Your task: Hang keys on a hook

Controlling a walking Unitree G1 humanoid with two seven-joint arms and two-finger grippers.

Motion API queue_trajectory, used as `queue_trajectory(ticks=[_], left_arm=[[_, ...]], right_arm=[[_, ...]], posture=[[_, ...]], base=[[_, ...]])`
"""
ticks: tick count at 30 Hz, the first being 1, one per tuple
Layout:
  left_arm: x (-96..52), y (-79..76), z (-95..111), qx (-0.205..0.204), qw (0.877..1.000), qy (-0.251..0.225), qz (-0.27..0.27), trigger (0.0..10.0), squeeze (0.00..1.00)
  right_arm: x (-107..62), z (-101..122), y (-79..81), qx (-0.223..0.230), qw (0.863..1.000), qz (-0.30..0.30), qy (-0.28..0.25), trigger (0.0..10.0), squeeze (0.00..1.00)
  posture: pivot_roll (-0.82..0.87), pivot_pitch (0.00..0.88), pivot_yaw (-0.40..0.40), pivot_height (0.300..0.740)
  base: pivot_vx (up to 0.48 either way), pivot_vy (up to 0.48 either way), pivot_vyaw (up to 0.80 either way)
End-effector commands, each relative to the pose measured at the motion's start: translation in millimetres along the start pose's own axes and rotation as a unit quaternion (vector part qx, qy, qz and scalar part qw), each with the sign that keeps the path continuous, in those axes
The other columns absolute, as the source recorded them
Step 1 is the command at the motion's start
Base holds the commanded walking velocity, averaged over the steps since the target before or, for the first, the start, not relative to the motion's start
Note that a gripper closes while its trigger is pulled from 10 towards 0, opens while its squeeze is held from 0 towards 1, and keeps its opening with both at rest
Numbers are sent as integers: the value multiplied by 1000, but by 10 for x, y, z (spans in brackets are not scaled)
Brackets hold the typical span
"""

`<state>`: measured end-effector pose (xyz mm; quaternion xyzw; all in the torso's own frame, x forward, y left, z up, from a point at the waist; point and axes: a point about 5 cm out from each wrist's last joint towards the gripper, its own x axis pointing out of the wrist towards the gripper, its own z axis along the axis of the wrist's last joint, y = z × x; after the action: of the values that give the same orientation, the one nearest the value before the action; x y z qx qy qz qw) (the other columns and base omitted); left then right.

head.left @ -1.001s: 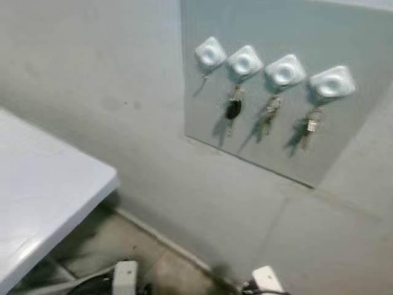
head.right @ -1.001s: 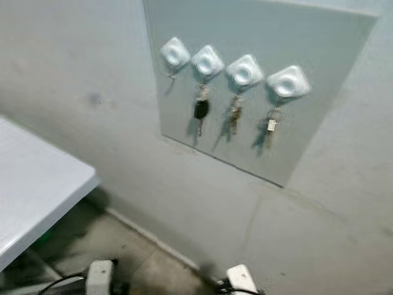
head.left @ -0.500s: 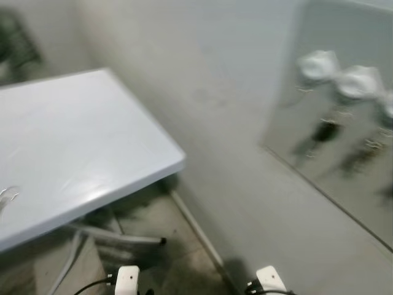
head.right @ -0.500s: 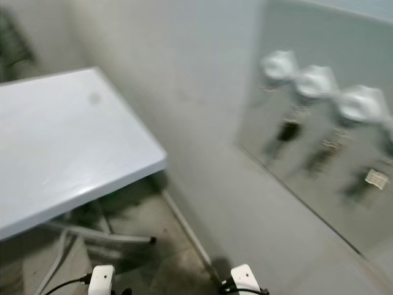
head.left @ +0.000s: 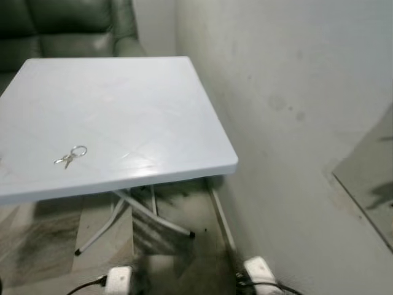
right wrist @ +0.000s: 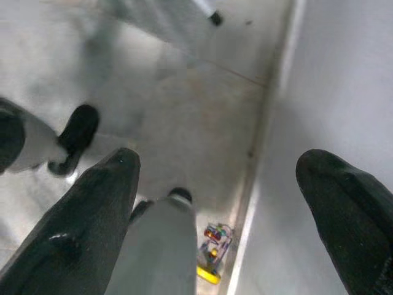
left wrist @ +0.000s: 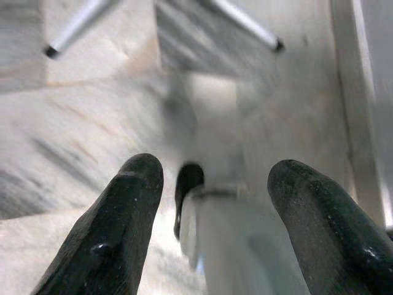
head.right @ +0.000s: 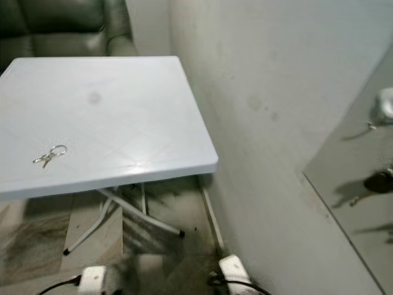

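Nowhere is any writing legible. Small silver keys (head.left: 70,156) on a ring lie on the white table (head.left: 159,110), left. Left gripper (left wrist: 212,184) and right gripper (right wrist: 218,178) hang spread apart, empty, above the floor.

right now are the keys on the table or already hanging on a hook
On the table. The keys lie flat on the white table, ring and key spread out, with nothing touching them. Both grippers hang open high above the floor, left and right.

The wall panel (head.right: 362,203) and its hook (head.right: 385,104) are cut off.
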<state>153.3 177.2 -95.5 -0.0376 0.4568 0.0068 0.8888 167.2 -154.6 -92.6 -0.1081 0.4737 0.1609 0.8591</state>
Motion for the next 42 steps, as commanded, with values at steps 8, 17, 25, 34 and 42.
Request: queue_trajectory(ticks=[8, 17, 25, 34, 42], left_arm=[[-22, -37, -109, -4, 1000, 16, -3, 10000, 0], [-27, -24, -127, -18, 1000, 19, 2, 10000, 0], [-30, -5, -138, -29, 999, 22, 6, 10000, 0], [-30, 1, -138, -33, 999, 24, 7, 10000, 0], [-29, -3, -138, -34, 999, 24, 7, 10000, 0]], right_arm=[[-25, -83, -68, 5, 1000, -9, 17, 10000, 0], [-28, -81, -83, 34, 999, -10, 11, 10000, 0], [-25, -65, -84, 46, 999, -10, 8, 10000, 0], [-24, -58, -87, 50, 999, -10, 6, 10000, 0], [-27, -70, -93, 52, 999, -12, 7, 10000, 0]], posture=[[-75, 0, -47, 740], [-77, 0, -46, 740], [-78, 0, -43, 740], [-81, 0, -41, 740], [-83, 0, -43, 740]], base=[[0, 0, 800], [0, 0, 356], [0, 0, 0], [0, 109, 0], [0, 404, 0]])
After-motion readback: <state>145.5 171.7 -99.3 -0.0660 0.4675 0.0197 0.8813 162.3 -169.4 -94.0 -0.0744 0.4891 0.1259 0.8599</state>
